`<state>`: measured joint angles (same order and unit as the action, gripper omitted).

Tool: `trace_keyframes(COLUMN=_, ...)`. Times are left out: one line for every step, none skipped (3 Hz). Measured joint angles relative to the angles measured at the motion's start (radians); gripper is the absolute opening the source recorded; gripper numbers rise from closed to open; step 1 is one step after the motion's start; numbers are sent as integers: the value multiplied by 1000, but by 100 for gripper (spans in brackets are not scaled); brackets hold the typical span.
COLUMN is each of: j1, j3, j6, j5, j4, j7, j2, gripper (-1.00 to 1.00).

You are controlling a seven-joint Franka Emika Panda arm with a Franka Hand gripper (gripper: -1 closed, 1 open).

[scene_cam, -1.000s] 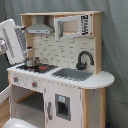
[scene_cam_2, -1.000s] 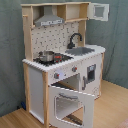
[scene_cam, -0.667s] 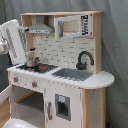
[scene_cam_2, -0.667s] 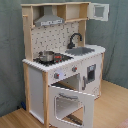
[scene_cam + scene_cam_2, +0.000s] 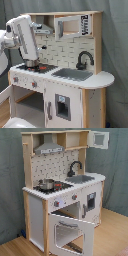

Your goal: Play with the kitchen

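The tall toy kitchen of pale wood and white panels point(image 5: 75, 75) stands against a grey-green curtain point(image 5: 117, 173) on a wooden floor point(image 5: 112, 235). In the first exterior view, the white robot arm point(image 5: 22, 37) reaches over the kitchen's stove end, well apart from the black curved faucet point(image 5: 84, 59). Its gripper point(image 5: 32, 63) points about level, well above the stovetop; whether the fingers stand apart or together cannot be told. In the second exterior view, a small metal pot point(image 5: 46, 184) sits on the stove, and the white oven door point(image 5: 72, 230) hangs open.
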<state>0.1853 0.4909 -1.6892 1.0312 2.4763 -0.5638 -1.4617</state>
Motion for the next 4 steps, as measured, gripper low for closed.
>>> trace_keyframes(j1=42, j3=-51, j6=-84, j5=-1, j4=1, j7=-2, j2=29, gripper=100)
trace_keyframes(j1=72, j3=-89, j6=-179, j5=-1, j4=-1, j7=-2, j2=80, gripper=100)
trace_keyframes(j1=85, j3=-102, j6=-221, j5=0, j4=-5, j7=7, j2=103, gripper=100)
trace_keyframes(j1=88, j3=-106, j6=-233, j5=0, j4=-6, j7=12, j2=109, gripper=-100)
